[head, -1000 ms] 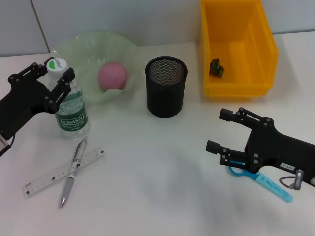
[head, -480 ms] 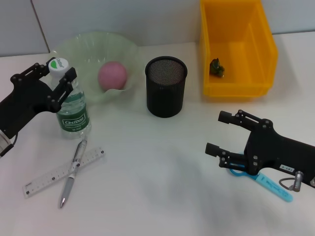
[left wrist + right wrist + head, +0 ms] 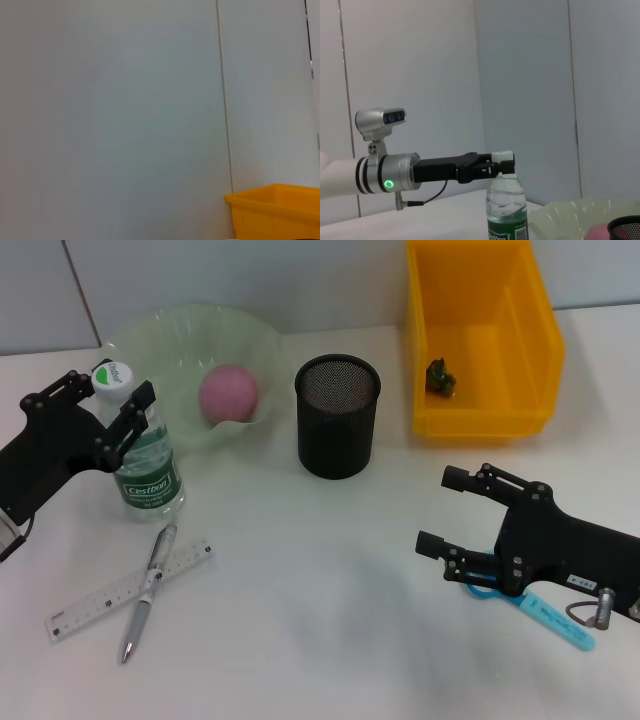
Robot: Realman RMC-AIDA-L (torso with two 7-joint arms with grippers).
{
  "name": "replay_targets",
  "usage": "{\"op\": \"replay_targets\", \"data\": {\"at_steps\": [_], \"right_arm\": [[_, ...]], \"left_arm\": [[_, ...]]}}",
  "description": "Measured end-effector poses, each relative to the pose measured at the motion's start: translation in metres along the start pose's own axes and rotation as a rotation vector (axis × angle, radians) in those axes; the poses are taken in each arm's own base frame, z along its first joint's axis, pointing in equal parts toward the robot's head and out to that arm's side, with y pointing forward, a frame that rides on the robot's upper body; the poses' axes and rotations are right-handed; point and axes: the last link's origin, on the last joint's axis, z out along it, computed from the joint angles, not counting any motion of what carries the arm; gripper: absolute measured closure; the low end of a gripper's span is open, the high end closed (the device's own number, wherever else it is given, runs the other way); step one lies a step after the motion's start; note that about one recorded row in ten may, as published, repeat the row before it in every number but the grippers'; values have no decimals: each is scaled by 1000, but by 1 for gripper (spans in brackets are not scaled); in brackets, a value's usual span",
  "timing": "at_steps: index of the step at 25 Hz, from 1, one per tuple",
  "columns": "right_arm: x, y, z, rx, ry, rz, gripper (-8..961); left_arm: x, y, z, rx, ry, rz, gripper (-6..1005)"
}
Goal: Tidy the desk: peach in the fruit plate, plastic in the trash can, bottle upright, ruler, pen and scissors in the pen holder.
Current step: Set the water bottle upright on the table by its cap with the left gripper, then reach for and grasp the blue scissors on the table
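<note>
Left claw spread around upright bottle neck, beside fruit plate | back straight away, don't tip it | right claw spread, over scissors on worktop

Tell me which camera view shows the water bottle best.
The head view: the whole water bottle stands upright beside the fruit plate, with the left gripper around its neck. The right wrist view shows it side-on with its base cut off. The left wrist view misses it.
</note>
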Motion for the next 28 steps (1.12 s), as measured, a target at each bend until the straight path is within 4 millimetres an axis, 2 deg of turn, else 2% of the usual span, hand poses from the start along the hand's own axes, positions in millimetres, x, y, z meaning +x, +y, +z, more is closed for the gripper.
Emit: {"op": "replay_targets", "data": {"at_steps": [4,12,19,23,25,28], "right_arm": [[0,0,0,0,0,1,120],[1,1,0,0,1,4,121],[-1,-1,-3,12,-14,2,121],[-3,-2,-4,19,-18,-1,121],[-4,-2,-6,27,-27,1,121],[-5,-2,-8,31,-34,7,121]], "left_arm": [[2,2,-3,-9,18,-2,527],[5,3,-10,-18,47,-14,369],[4,5,-21,-19,62,-30,147],[3,8,-36,-15,79,-31,156],[1,16,-54,-6,114,2,158],[-1,22,-65,3,133,6,159]]}}
